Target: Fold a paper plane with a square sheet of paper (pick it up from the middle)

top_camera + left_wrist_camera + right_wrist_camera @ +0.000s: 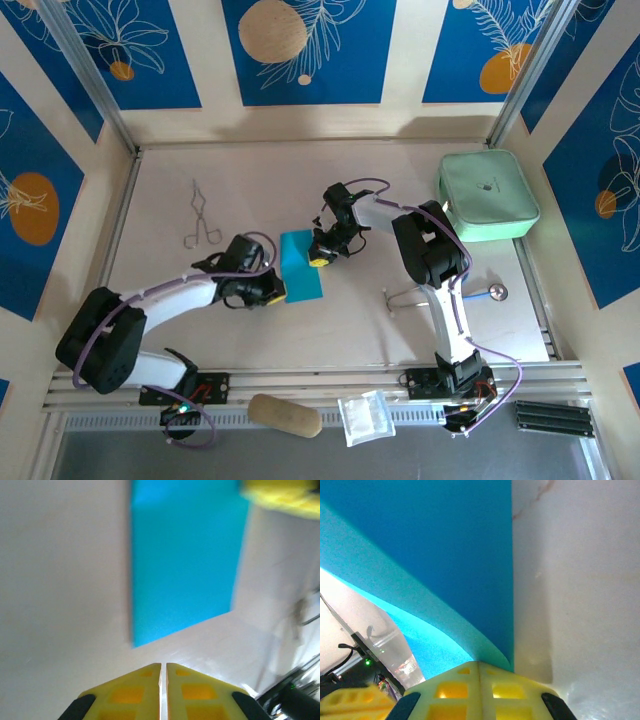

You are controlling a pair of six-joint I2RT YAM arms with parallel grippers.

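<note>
The square sheet of paper (300, 268) lies mid-table as a teal-blue upright rectangle. In the left wrist view the paper (185, 555) sits flat just ahead of my left gripper (163, 665), whose jaws are shut with nothing between them and stop short of its near edge. From above, the left gripper (272, 290) is at the sheet's lower left corner. My right gripper (320, 258) is at the sheet's right edge. In the right wrist view the paper (445, 555) curls up off the table and its edge runs into the right gripper (480, 662), which is shut on it.
A mint-green pouch (487, 195) lies at the back right. Metal tongs (200, 215) lie at the back left. A stethoscope lies under the right arm. A clear plastic bag (365, 417) and a tan oval block (285, 415) sit on the front rail.
</note>
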